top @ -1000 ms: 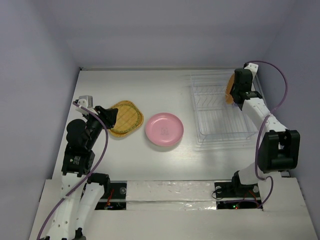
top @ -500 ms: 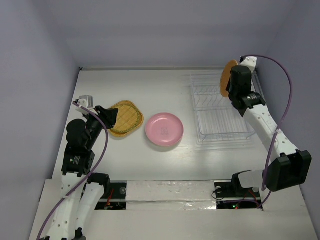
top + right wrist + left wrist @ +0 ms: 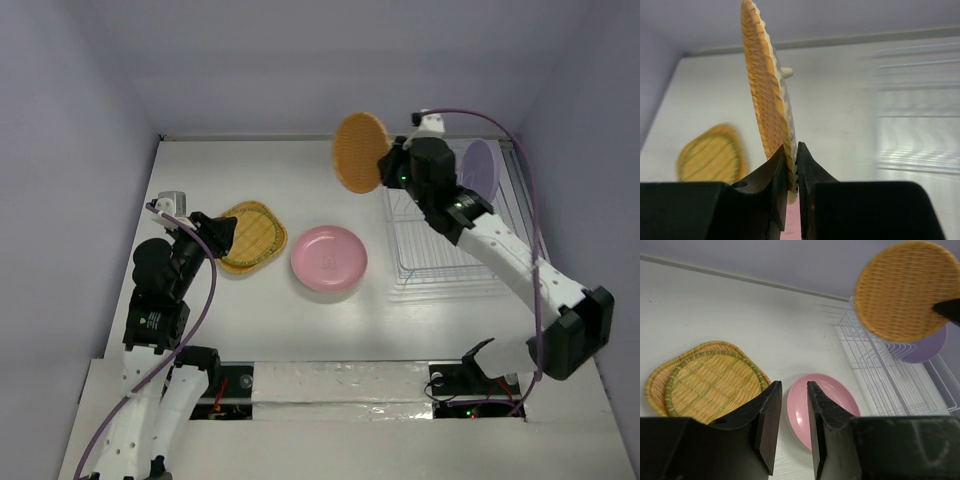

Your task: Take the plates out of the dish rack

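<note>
My right gripper [image 3: 388, 168] is shut on the rim of a round orange woven plate [image 3: 360, 152] and holds it upright in the air, left of the dish rack [image 3: 445, 262]. The right wrist view shows the plate edge-on [image 3: 765, 100] between the fingertips [image 3: 792, 160]. A round purple plate [image 3: 481, 168] stands in the rack's far end. A pink plate [image 3: 328, 259] lies on the table. Left of it lies a yellowish plate stacked on a tan-orange one [image 3: 250, 237]. My left gripper [image 3: 222, 232] hovers by that stack, jaws a narrow gap apart and empty [image 3: 794, 390].
The white table is enclosed by walls at the back and both sides. The rack [image 3: 880, 385] sits at the right, close to the right wall. The orange plate [image 3: 905, 290] hangs in front of the purple one [image 3: 925, 345] in the left wrist view.
My right gripper has lifted the orange plate out of the rack and carried it left and up, uncovering the purple plate. The left arm has not moved.
</note>
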